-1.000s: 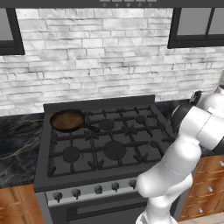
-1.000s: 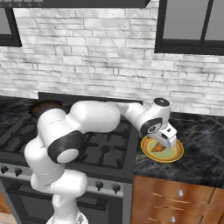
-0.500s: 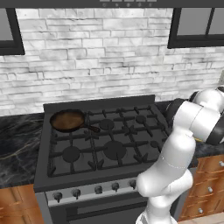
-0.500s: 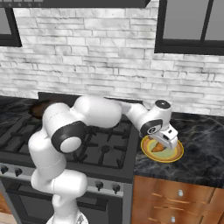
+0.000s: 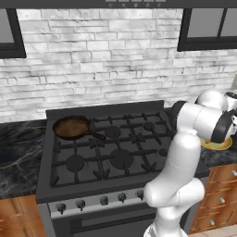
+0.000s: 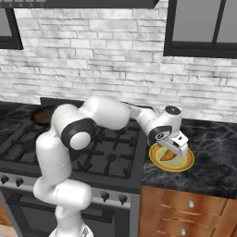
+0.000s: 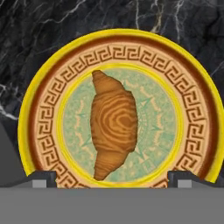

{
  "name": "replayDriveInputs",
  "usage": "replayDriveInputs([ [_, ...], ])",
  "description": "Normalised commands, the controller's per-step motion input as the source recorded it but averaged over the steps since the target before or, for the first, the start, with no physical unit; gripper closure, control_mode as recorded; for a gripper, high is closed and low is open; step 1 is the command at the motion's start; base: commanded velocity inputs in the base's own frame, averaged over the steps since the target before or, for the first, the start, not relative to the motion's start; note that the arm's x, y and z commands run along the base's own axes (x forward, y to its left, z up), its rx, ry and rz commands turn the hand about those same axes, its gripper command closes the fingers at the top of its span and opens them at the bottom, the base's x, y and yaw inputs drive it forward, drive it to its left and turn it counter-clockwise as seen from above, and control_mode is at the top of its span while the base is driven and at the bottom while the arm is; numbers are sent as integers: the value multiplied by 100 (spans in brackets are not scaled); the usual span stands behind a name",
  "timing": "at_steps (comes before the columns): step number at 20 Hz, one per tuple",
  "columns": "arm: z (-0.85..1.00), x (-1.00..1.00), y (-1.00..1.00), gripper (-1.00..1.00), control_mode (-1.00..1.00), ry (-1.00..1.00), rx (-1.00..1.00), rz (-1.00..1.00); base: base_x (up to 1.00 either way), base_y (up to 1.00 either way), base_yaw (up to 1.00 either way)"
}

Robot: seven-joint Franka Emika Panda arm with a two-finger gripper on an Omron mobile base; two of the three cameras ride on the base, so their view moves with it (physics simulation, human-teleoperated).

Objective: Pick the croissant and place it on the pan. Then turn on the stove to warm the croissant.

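The croissant (image 7: 113,131) lies in the middle of a yellow plate (image 7: 39,105) on the dark marble counter, right of the stove (image 5: 115,152). My gripper (image 7: 113,177) hangs open just above it, one fingertip on each side of the pastry and nothing held. From the right base view, the gripper (image 6: 171,150) points down over the croissant (image 6: 167,156) on the plate (image 6: 185,165). The pan (image 5: 71,127) sits empty on the stove's back left burner, handle pointing right. In the right base view my arm partly hides the pan (image 6: 43,115).
A row of small knobs (image 5: 102,201) runs along the stove front. Black marble counter (image 6: 213,152) lies on both sides of the stove, with wooden drawers below. A white brick wall and dark windows stand behind. My arm reaches across the stove's right half.
The arm's elbow and upper links have swung to the right in the right base view. The hand stays above the plate with its jaws open. The croissant and pan have not moved.
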Motion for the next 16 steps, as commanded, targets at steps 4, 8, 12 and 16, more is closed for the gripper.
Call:
replayDriveInputs([
  [4, -25, 20, -6, -100, -100, 0, 0, 0, 0, 0, 0],
  [8, -21, 16, -27, -100, -100, 0, 1, 2, 0, 0, 0],
  [12, -18, 9, -33, -100, -100, 0, 0, 4, 0, 0, 0],
  [16, -18, 18, -13, -100, -100, 0, 0, 2, 0, 0, 0],
])
